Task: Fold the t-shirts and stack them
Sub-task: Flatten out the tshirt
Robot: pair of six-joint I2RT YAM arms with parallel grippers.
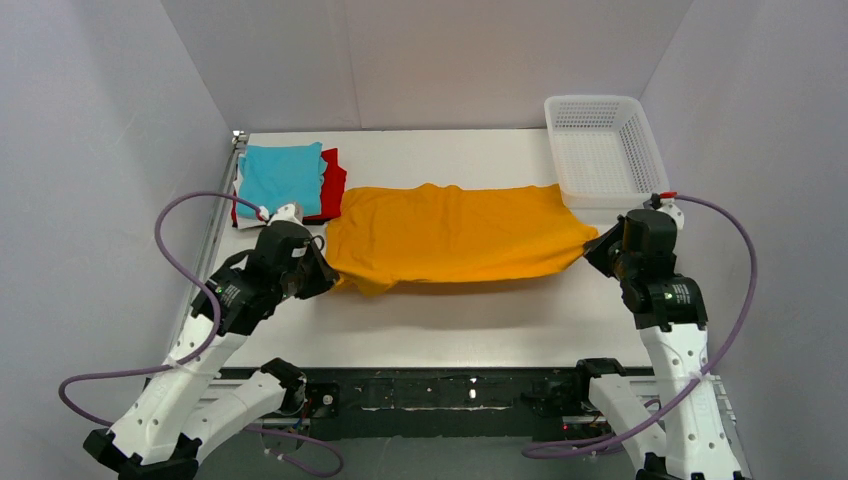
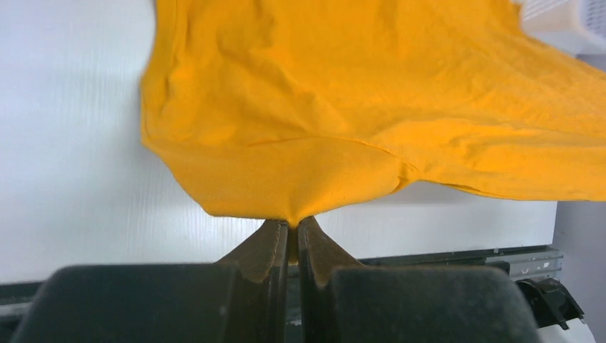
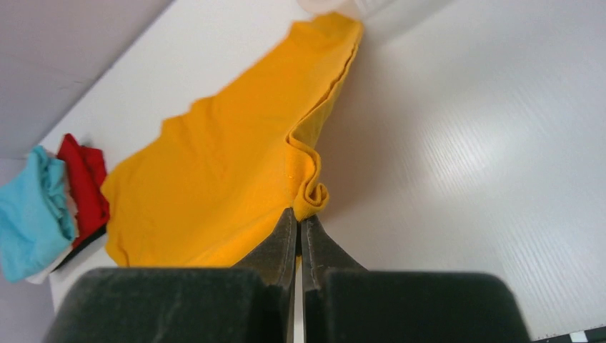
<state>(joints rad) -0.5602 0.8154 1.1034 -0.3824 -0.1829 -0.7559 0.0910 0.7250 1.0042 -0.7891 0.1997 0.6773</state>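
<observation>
Two corners of the mustard-orange shirt (image 1: pixel 450 232) are pinched in my grippers, one at each end. It lies spread across the middle of the table (image 1: pixel 470 320), stretched sideways between my arms, and its near edge is raised well off the table where I hold it.

My left gripper (image 2: pixel 293 225) is clamped on the left near corner, the cloth drawn to a point between the closed fingers. My right gripper (image 3: pixel 298 214) is closed on a rolled bit of hem at the right near corner.

I judge this to be the start of a fold, since both near corners are taken. The next move calls for carrying them together and evenly toward the far edge, keeping the cloth taut so it lands flat. If one side leads, the fold will skew.

Just beside the shirt's far left corner sits the finished stack, a turquoise shirt (image 1: pixel 282 178) on top and a red shirt (image 1: pixel 333 185) under it. A white mesh basket (image 1: pixel 600 150) stands at the far right, close to the shirt's other far corner.

The tabletop is white and finely ribbed. Pale grey walls close it in on three sides.
</observation>
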